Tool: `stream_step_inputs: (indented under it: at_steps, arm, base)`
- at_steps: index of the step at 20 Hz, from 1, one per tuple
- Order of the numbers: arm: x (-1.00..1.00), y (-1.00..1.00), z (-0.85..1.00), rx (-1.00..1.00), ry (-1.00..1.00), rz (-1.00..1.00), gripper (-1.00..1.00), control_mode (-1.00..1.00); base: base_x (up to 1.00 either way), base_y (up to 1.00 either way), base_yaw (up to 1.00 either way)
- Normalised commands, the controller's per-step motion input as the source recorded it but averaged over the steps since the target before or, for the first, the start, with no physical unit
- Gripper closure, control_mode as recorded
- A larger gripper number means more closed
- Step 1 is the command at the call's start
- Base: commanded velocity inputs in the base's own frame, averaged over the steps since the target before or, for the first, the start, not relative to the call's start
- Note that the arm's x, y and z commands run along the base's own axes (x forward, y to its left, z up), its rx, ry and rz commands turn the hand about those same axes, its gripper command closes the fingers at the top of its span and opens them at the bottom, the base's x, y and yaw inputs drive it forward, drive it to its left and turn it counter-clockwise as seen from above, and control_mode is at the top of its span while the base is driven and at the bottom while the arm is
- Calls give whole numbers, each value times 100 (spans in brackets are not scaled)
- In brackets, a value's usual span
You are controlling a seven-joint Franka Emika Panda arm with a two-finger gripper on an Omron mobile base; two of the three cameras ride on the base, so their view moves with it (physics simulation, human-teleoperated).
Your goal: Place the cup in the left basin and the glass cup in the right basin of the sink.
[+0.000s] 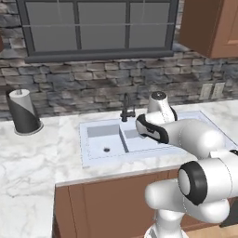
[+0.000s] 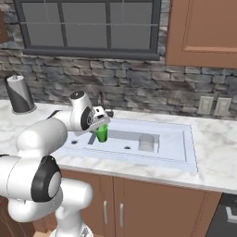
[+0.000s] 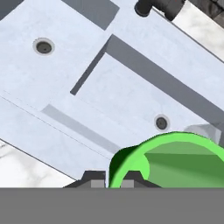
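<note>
In the middle of the right base view, my gripper (image 2: 101,124) is hanging over the sink (image 2: 187,143), and I am holding the cup (image 2: 102,133) there. My fingers are closed on its rim, almost fully together, so the green cup is hanging from them upright and above the sink, near the centre divider. I cannot tell from this view if it is over the left basin (image 2: 78,139) or over the divider itself. In the left base view my own arm is covering the cup and the gripper, so I am seeing there only the left basin (image 1: 104,142) with its small dark drain, in the centre of the frame, and a part of the right basin (image 1: 139,139) just beside it.

The glass cup (image 2: 146,142) is standing upright inside the right basin (image 2: 157,146), a little right of the middle of the right base view, well apart from the green cup.

In the hand view the cup (image 3: 175,159) is filling the lower right corner, and I am looking down into its open mouth. My dark fingertips (image 3: 94,177) are showing at the bottom edge, touching the rim on its left side. Behind the cup both drains are lying on the pale floor of the sink (image 3: 26,113), one in the upper left and one just above the cup. The dark tap (image 3: 157,6) is at the top edge.
</note>
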Motion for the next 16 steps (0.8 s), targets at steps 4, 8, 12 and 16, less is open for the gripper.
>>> stream_step_inputs:
  at_steps: [4,8,12,16]
  arm:
    - [0,0,0,0,0,0,100,100]
    - [0,0,0,0,0,0,100,100]
    - [0,0,0,0,0,0,100,100]
    - [0,0,0,0,0,0,100,100]
  base:
    - [9,49,0]
    - [12,42,0]
    - [14,38,0]
    - [15,31,0]
